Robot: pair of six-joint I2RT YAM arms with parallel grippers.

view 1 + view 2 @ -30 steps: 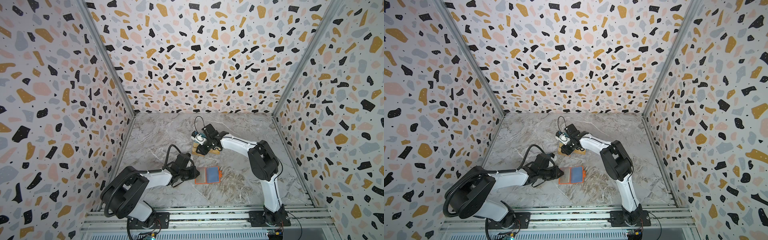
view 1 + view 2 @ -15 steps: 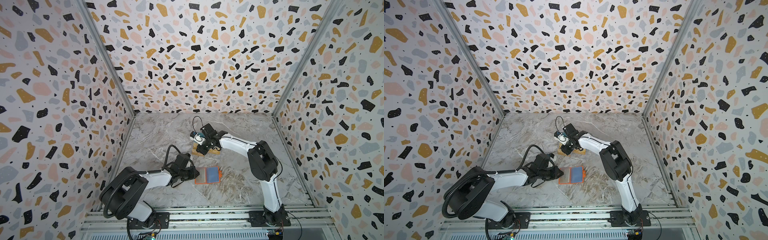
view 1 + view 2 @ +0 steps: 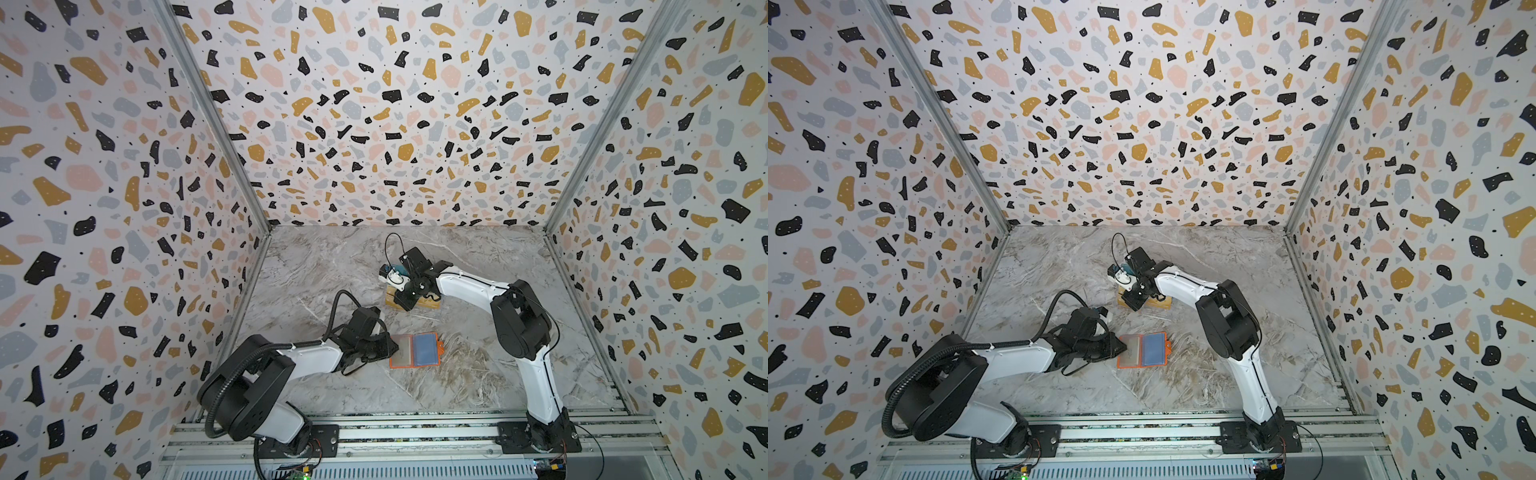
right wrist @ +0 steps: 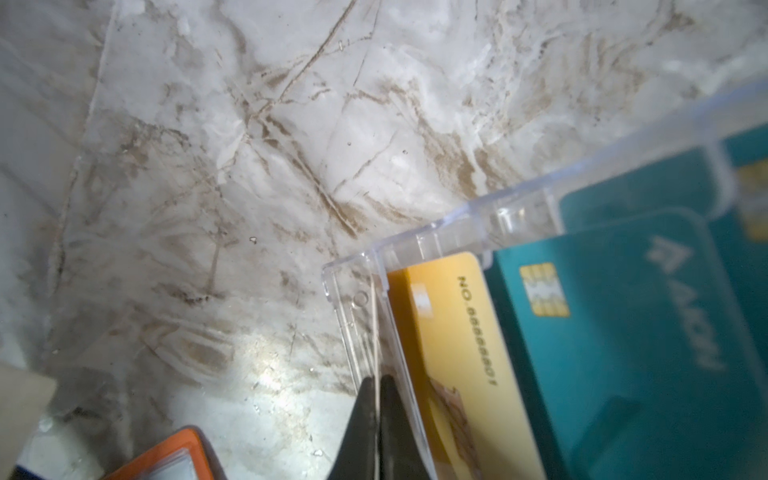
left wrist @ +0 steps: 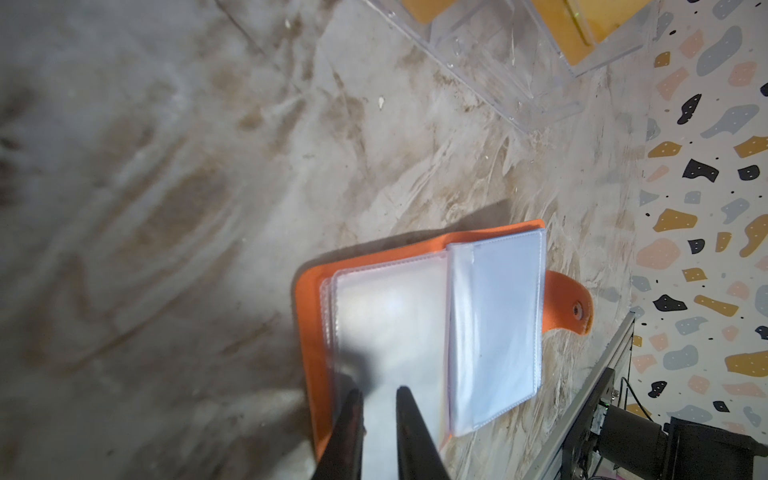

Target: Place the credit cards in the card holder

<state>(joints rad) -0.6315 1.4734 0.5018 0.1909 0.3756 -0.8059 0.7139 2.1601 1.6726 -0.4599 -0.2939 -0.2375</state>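
A marble counter [image 3: 332, 266] sits inside speckled walls. The orange card holder [image 3: 414, 350] [image 3: 1143, 350] lies open and flat near the middle of the counter, toward the near side. Its clear sleeves [image 5: 494, 324] face up and its snap tab [image 5: 567, 303] points right.

My left jaws reach the holder from the left. Their dark fingertips [image 5: 349, 432] stand slightly apart over the left page, at the holder's left edge. I cannot tell whether they pinch the page or only rest on it.

Farther back, just beyond the holder and apart from it, stands a clear stand [image 3: 430, 302] [image 3: 1163, 303] [image 4: 415, 245]. It holds the credit cards [image 5: 582, 37]. My right wrist view shows a gold card [image 4: 449, 332] upright beside a teal card [image 4: 623, 340] that has a chip.

My right jaws are at the left end of this stand. Their fingertips [image 4: 361, 415] are pressed together, pinching a thin pale sheet [image 4: 376, 332] seen edge-on just beside the gold card. I cannot tell whether that sheet is a card or part of the stand.
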